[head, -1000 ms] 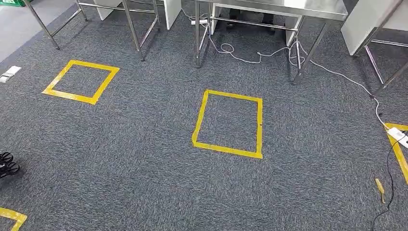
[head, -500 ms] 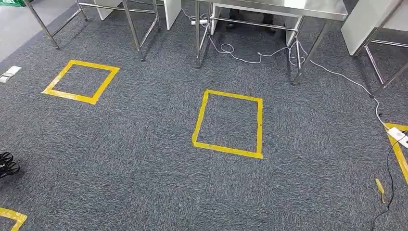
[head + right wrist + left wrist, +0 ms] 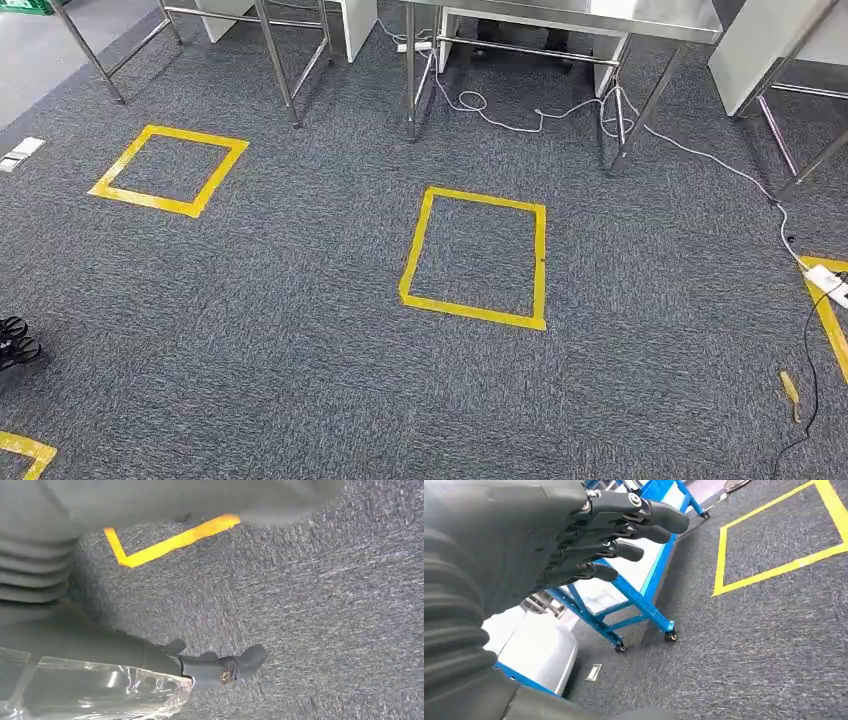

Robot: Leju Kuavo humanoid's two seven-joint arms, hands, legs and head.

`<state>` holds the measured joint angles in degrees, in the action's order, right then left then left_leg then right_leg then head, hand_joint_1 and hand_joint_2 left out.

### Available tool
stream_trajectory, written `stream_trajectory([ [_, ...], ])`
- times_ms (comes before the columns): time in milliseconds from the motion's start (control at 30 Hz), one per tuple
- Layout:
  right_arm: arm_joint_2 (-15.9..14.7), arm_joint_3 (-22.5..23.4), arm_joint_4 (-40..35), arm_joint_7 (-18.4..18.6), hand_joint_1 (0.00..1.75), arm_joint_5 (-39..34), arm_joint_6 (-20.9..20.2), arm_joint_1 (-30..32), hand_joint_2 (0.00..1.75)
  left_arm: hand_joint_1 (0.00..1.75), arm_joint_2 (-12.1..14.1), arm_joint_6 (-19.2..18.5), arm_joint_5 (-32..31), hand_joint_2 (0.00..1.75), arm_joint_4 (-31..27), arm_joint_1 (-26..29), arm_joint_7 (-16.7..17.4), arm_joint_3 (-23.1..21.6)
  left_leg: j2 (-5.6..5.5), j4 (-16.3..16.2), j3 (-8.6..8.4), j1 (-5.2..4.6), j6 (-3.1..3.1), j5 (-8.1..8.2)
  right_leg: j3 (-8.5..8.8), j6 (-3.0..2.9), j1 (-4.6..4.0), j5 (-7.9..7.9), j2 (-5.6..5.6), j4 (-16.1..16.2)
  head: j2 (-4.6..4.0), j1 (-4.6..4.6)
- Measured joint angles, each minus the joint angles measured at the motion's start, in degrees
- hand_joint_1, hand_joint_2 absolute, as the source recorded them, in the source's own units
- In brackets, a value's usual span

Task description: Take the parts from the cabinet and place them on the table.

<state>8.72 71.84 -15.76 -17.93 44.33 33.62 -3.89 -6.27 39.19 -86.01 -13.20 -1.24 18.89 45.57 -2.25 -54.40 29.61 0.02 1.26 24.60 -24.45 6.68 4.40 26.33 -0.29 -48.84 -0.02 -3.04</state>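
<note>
In the right wrist view my right hand (image 3: 165, 657) is open and empty beside some clear plastic; its dark fingers (image 3: 222, 669) point out above the grey carpet. My left hand (image 3: 589, 535) hangs over the carpet in the left wrist view, its fingers (image 3: 659, 517) stretched out with nothing in them. A steel table (image 3: 560, 15) stands at the far side in the head view, with just its front edge and legs in the picture.
Yellow tape squares mark the carpet at the centre (image 3: 470, 310) and the far left (image 3: 165, 203). A white cable (image 3: 700, 150) runs from under the table to a power strip (image 3: 828, 280) at the right. A blue wheeled rack (image 3: 644, 610) stands beside my left hand.
</note>
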Motion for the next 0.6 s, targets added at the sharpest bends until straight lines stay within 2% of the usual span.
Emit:
stream_trajectory([
  [33, 0.0, -0.1, 0.0, 0.4, 0.00, 0.3, 0.0, 0.0, 1.75, 0.00, -0.2, -1.4, 0.2, 1.75, 0.0, -0.1, -0.5, -0.7, 0.00, 0.0, 0.00, -0.01, 0.00, 0.00, 0.00, 0.00, 0.00, 0.00, 0.00, 0.0, 0.00, 0.02],
  [67, -0.1, -0.2, 0.0, 1.2, 0.00, 0.7, -0.2, 0.0, 1.75, 0.00, -0.4, -4.4, 0.8, 1.75, 0.2, -0.2, -2.8, -0.9, 0.00, 0.0, 0.00, -0.01, 0.00, 0.00, -0.01, 0.00, 0.00, 0.00, 0.00, 0.0, 0.00, 0.00],
  [100, -0.2, -0.3, 0.0, 2.1, 0.00, 1.1, -0.4, 0.0, 1.75, 0.00, -0.4, -8.2, 2.5, 1.75, 0.3, -0.5, -5.5, -0.5, 0.00, 0.0, 0.00, -0.01, 0.00, 0.00, 0.02, 0.00, 0.00, 0.00, 0.00, 0.0, 0.00, 0.02],
  [133, -0.4, -0.3, 0.0, 3.2, 0.00, 1.5, -0.9, 0.0, 1.75, 0.00, -0.4, -14.0, 6.0, 1.75, 0.4, -0.9, -9.3, 0.5, 0.00, 0.0, 0.00, 0.00, 0.00, 0.00, 0.02, 0.00, 0.00, 0.00, 0.00, 0.1, 0.00, 0.00],
  [200, -0.9, -0.4, 0.0, 4.5, 0.00, 2.0, -1.4, 0.0, 1.75, 0.00, -0.4, -19.6, 10.2, 1.75, 0.6, -1.1, -13.1, 2.2, 0.01, 0.0, 0.00, 0.00, 0.00, 0.00, 0.14, 0.03, 0.00, -0.03, 0.01, 0.1, 0.00, 0.04],
  [233, -1.2, -0.4, 0.0, 4.9, 0.00, 2.3, -1.6, 0.0, 1.75, 0.00, -0.4, -20.9, 10.9, 0.00, 0.6, -1.2, -14.1, 3.0, 0.01, 0.0, 0.00, 0.00, 0.01, -0.01, 0.14, 0.11, 0.00, -0.08, 0.00, 0.1, 0.00, 0.02],
  [300, -1.8, -0.5, 0.0, 5.8, 0.00, 2.8, -2.1, 0.0, 1.75, 0.00, 0.1, -21.9, 10.6, 0.00, 0.6, -1.3, -15.0, 3.8, 0.00, 0.0, 0.00, 0.00, 0.03, -0.02, 0.15, 0.11, 0.00, -0.08, 0.00, 0.1, 0.00, 0.02],
  [333, -2.0, -0.7, 0.0, 6.2, 0.00, 2.9, -2.4, 0.0, 1.75, 0.00, 0.5, -21.1, 9.5, 0.00, 0.6, -1.4, -14.3, 3.8, 0.00, 0.0, 0.00, 0.00, 0.03, -0.02, 0.15, 0.11, 0.00, -0.08, 0.00, 0.1, 0.00, 0.00],
  [433, -2.4, -1.2, 0.0, 7.3, 0.00, 4.0, -2.5, 0.0, 1.75, 0.00, 0.7, -15.9, 6.7, 0.00, 0.6, -1.4, -10.8, 3.8, 0.00, 0.0, 0.00, 0.00, 0.03, -0.02, 0.06, 0.11, 0.00, -0.08, 0.00, 0.1, 0.00, 0.04],
  [467, -2.4, -1.3, 0.0, 7.3, 0.00, 4.1, -2.4, 0.0, 1.75, 0.00, 0.7, -14.5, 6.2, 1.75, 0.6, -1.4, -10.1, 3.8, 0.00, 0.0, 0.00, 0.00, 0.03, -0.02, 0.07, 0.11, 0.00, -0.08, 0.00, 0.1, 0.00, 0.02],
  [500, -2.5, -1.5, 0.0, 7.3, 0.00, 4.0, -2.5, 0.0, 0.00, 0.00, 0.7, -13.9, 5.9, 1.75, 0.6, -1.5, -9.7, 3.7, 0.00, 0.0, 0.00, 0.00, 0.03, -0.02, 0.06, 0.11, 0.01, -0.08, 0.00, 0.1, 0.00, 0.00],
  [533, -2.5, -1.6, 0.0, 7.0, 0.00, 3.9, -2.5, 0.0, 0.00, 0.00, 0.7, -14.0, 5.7, 0.00, 0.6, -1.6, -9.6, 3.7, 0.00, 0.0, 0.00, 0.00, 0.03, -0.02, 0.07, 0.11, 0.01, -0.08, 0.00, 0.1, 0.00, 0.02],
  [600, -2.5, -1.6, 0.0, 6.4, 0.00, 3.7, -3.1, 0.0, 0.00, 0.00, 0.7, -15.1, 5.6, 0.00, 0.6, -1.6, -11.0, 3.6, 0.00, 0.0, 0.00, 0.00, 0.03, -0.02, 0.07, 0.11, 0.02, -0.08, 0.00, 0.1, 0.00, 0.02],
])
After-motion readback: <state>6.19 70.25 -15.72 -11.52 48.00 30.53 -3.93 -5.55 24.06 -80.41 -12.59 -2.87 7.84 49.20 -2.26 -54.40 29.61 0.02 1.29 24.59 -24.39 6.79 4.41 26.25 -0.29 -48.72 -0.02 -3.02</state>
